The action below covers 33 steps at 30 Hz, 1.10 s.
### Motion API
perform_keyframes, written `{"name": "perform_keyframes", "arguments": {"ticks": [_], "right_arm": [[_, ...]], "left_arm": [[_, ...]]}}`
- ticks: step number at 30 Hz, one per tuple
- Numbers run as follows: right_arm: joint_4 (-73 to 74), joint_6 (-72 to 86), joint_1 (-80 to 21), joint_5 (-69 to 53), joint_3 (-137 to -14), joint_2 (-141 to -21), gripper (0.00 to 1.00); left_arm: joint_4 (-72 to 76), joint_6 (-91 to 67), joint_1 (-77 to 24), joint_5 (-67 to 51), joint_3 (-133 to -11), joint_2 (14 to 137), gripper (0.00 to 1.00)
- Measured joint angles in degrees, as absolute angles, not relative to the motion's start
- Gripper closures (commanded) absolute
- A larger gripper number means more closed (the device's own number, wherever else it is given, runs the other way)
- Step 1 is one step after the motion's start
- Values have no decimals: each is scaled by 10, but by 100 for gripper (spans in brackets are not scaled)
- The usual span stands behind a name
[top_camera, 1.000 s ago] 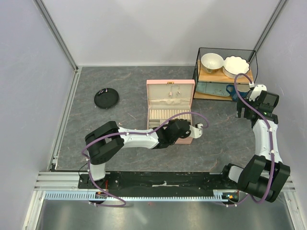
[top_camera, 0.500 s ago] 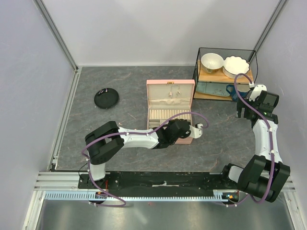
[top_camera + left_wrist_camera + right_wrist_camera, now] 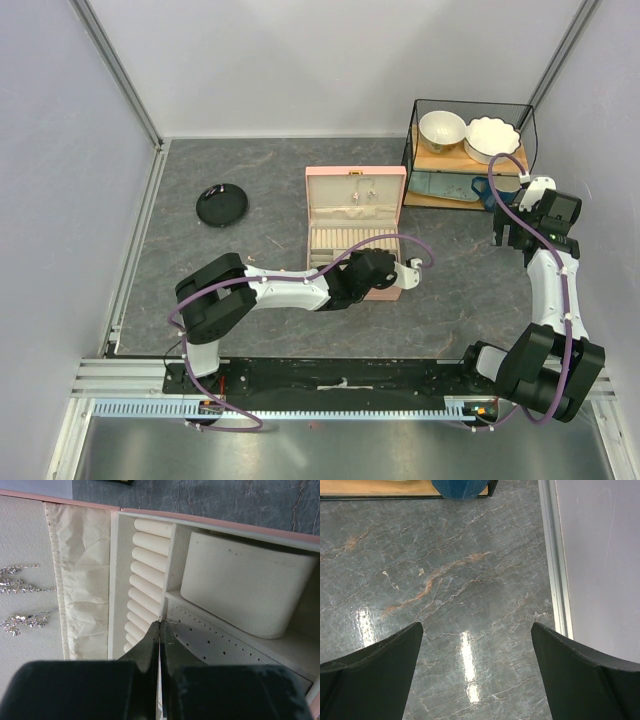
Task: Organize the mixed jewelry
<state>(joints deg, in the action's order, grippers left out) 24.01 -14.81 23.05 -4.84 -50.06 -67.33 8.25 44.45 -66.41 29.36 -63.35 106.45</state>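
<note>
No lettering, label, brand mark or number can be read on anything in view.

a pink shell is seen on the box (image 3: 356, 172) with a cream lining (image 3: 150, 545), silvery glitter is shown by the jewelry pieces (image 3: 15, 580), grey marbling with rust-brown veins is carried by the table (image 3: 445, 590), and plain black by the round dish (image 3: 221, 206).
</note>
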Motion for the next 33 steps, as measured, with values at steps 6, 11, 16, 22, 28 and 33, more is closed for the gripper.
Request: {"name": "perform_keyframes", "arguments": {"ticks": [6,11,16,22,28,33], "right_arm": [[240,-148,231,-51,-501,-673,2],[240,-148,231,-52,-501,-673,2],[240,-148,231,-53,-501,-673,2],[240,-148,232,-53,-501,-673,2],[240,-148,232,-53,-500,-673,2],[240,-148,234,-53,-500,-673,2]], "left_arm": [[83,444,-664,293,-634,1065,98],[83,444,-664,293,-634,1065,99],[82,444,-664,290,-634,1065,99],[73,444,-664,285,-639,1064,98],[65,437,-664,279,-641,1064,99],[62,434,-664,279,-641,1063,99]]}}
